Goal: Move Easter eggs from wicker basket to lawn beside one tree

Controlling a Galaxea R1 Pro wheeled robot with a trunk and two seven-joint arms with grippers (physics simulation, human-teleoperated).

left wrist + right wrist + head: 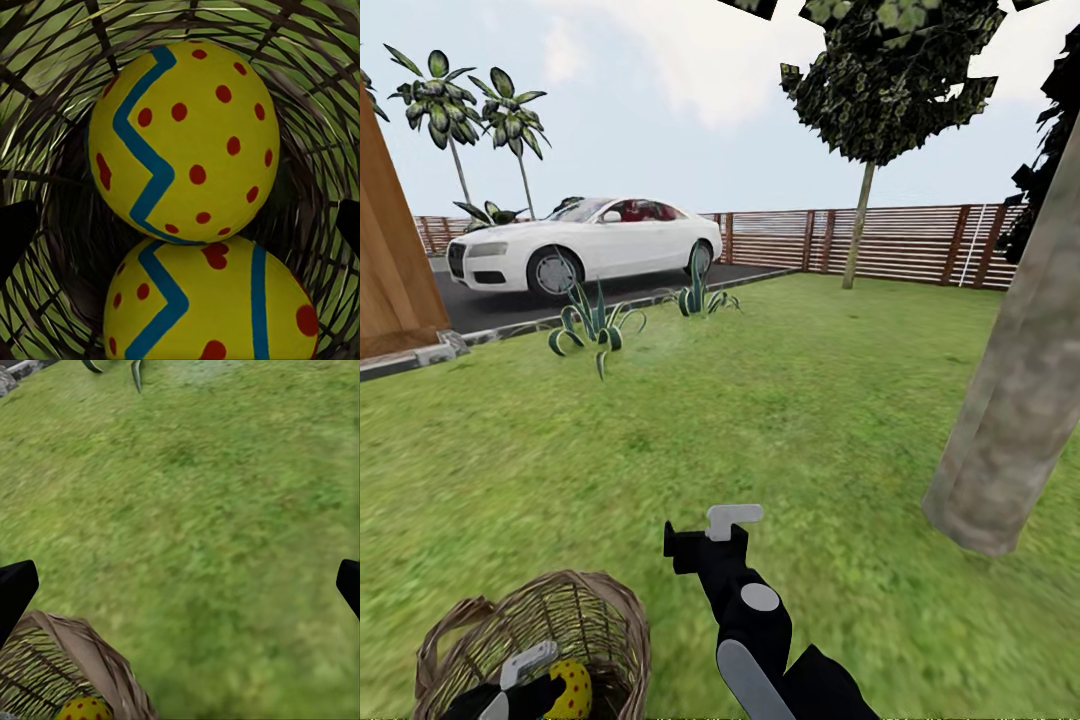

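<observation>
My left claw [180, 225] is down inside the round light-brown wicker basket [585, 610], spread wide around two yellow Easter eggs [184, 142] with blue zigzags, gripping neither. My right claw [180, 585] hangs open over open green lawn [760, 400], past the basket's rim. One thick grey-brown tree trunk [1020, 400] stands near on the right.

Two eggs [184, 139] show in one basket [595, 610]. On the lawn [780, 400] stand one thick trunk [1015, 420], one thin tree [860, 230], and two spiky plants [592, 325], and on the driveway one white car [580, 245].
</observation>
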